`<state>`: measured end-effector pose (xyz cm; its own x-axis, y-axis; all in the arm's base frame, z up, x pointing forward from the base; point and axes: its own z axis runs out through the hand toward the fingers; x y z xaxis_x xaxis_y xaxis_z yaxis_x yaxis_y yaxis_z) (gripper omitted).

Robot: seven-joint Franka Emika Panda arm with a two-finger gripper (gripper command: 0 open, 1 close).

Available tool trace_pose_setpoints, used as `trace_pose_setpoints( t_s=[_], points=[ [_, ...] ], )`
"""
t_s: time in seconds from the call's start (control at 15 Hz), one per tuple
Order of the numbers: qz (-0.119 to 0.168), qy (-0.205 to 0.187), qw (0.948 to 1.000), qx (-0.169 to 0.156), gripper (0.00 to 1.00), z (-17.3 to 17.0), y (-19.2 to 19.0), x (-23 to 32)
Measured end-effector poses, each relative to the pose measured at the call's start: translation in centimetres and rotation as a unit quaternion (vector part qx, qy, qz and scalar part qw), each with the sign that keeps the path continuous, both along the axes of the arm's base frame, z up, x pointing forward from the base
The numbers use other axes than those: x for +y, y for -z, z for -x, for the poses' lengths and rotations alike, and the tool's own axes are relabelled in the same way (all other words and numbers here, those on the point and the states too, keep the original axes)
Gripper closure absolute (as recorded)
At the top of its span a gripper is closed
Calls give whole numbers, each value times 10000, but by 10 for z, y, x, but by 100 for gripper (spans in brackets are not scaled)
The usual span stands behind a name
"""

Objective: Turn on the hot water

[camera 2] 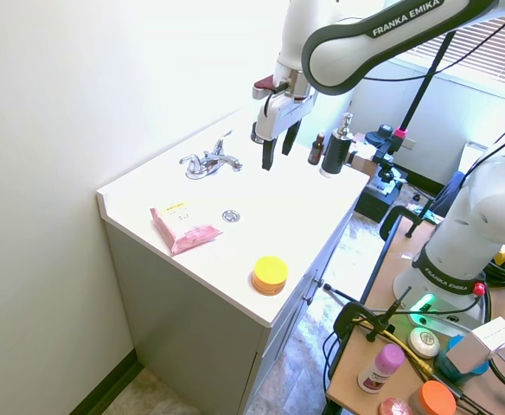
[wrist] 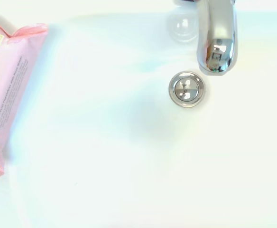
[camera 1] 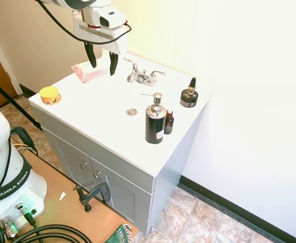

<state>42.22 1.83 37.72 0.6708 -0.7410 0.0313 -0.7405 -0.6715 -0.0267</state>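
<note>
A small chrome faucet (camera 1: 144, 76) (camera 2: 207, 162) with a short curved spout (wrist: 216, 42) and two lever handles stands at the back of the white sink top (camera 1: 102, 106). No water runs from it. My gripper (camera 1: 101, 59) (camera 2: 275, 147) hangs open in the air above the basin, a little in front of and beside the faucet, touching nothing. The chrome drain (camera 1: 132, 112) (camera 2: 230, 215) (wrist: 187, 89) lies below it in the basin.
A pink wipes pack (camera 1: 88, 71) (camera 2: 183, 228) (wrist: 10, 90) lies beside the faucet. A yellow jar (camera 1: 50, 94) (camera 2: 270, 274) sits near the front corner. A black pump bottle (camera 1: 155, 121) (camera 2: 337, 147), a small brown bottle (camera 1: 169, 122) and a dark dropper jar (camera 1: 189, 95) stand at the other end.
</note>
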Motion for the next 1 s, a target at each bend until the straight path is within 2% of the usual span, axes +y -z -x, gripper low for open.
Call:
trace_pose_setpoints(
  t_s=[0.13, 0.33, 0.53, 0.73, 1.0],
  points=[
    [14, 16, 10000, -35, 0, -1, 0, 0],
    [233, 248, 9984, -459, 0, -22, -10, 18],
    [475, 465, 9924, -1036, 0, -66, -4, 47],
    [791, 542, 9835, -1537, 0, -110, 14, 57],
    [1046, 588, 9744, -1903, 0, -148, 35, 69]
  ],
)
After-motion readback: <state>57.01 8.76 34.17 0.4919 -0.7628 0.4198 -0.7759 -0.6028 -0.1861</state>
